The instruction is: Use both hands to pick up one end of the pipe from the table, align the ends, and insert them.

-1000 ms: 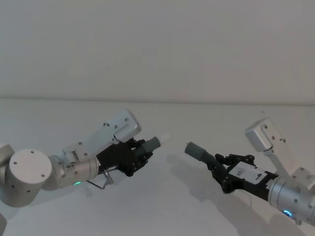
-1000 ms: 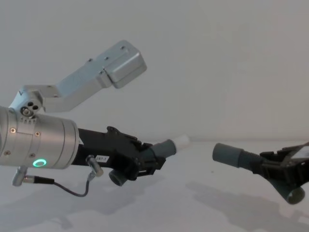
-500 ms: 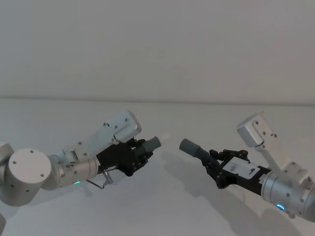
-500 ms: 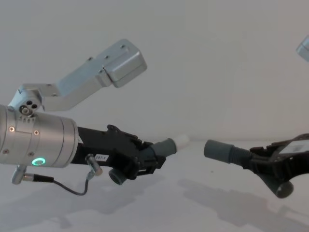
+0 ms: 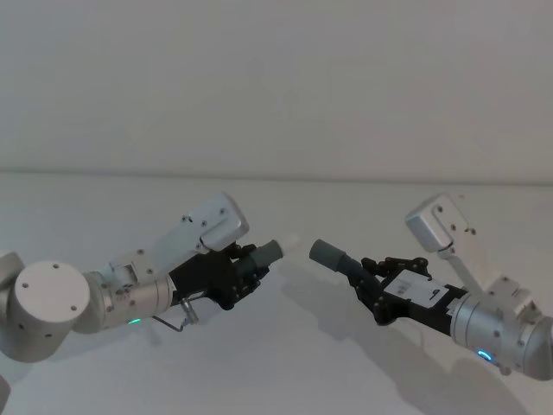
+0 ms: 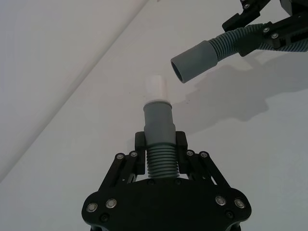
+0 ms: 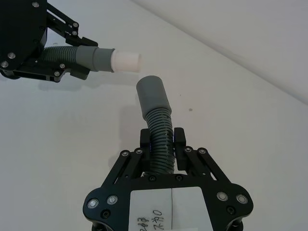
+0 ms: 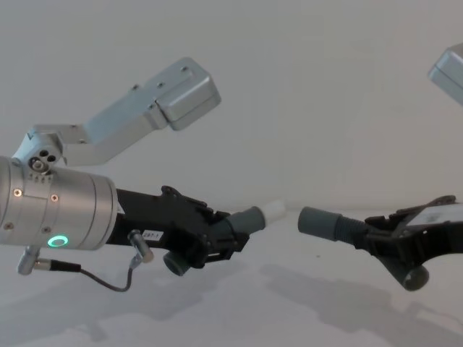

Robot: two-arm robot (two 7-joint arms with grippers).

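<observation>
Above the desk (image 5: 285, 363), the left hand (image 5: 244, 270) is clamped on the white-tipped pipe (image 6: 159, 130); the right hand (image 5: 367, 281) is clamped on the socket pipe (image 7: 156, 120). The ends sit near each other, apart; each pipe's rear sticks out behind its hand.

Silver cylindrical wrists and angular silver links were noted; black screw-studded left gripper (image 8: 217, 242) and right gripper (image 8: 394, 249); green ring, thin grey cable, white label

Left: tipped cuff (image 8: 255, 217) in left end effector (image 8: 215, 242). Right: socket (image 8: 317, 220) in right end effector (image 8: 381, 242). Near, apart, above surface (image 8: 239, 311).
</observation>
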